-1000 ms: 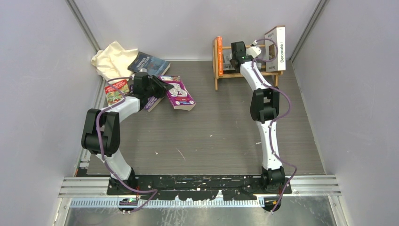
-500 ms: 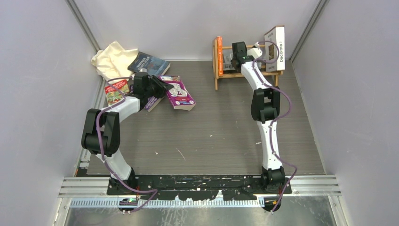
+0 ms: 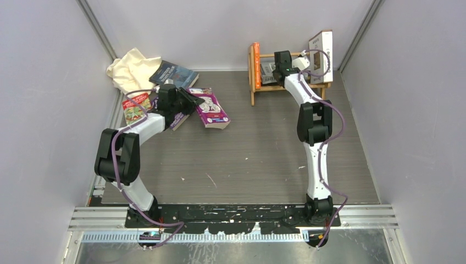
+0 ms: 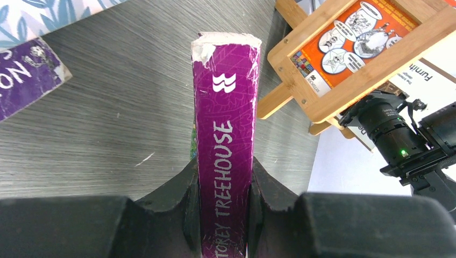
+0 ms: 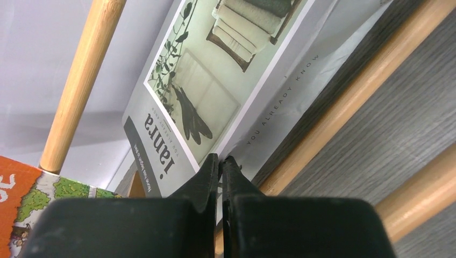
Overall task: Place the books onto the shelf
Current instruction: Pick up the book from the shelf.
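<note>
One change: right pincer (image 5: 220,159) snapped shut at white-grey magazine (image 5: 204,91) on light-brown wooden slat shelf (image 5: 78,86); left pincer (image 4: 223,173) held purple paperback book (image 4: 226,97), likely next up.

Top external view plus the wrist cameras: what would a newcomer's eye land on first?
First, the purple book clamped in the left end effector, spine toward the wrist camera, above the loose books at far left. Next, the wooden shelf at far right. There the right end effector sits shut against a grey-white magazine, between an orange book and a tall white book.
</note>
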Robot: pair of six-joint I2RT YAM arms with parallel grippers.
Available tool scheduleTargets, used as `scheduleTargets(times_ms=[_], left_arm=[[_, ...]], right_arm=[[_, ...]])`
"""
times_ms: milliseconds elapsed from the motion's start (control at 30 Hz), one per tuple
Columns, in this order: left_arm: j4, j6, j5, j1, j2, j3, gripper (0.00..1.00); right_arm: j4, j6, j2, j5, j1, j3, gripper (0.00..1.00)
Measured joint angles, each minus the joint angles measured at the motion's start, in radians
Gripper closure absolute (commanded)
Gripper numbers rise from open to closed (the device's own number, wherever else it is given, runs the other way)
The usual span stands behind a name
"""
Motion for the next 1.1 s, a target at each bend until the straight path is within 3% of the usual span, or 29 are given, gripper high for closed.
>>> scheduleTargets(times_ms=[1100], left_arm=[[-0.018, 0.003, -0.057, -0.084, -0.059, -0.001, 1.00]], right_arm=[[0.035, -0.074, -0.192, 0.000, 0.020, -0.173, 0.99]])
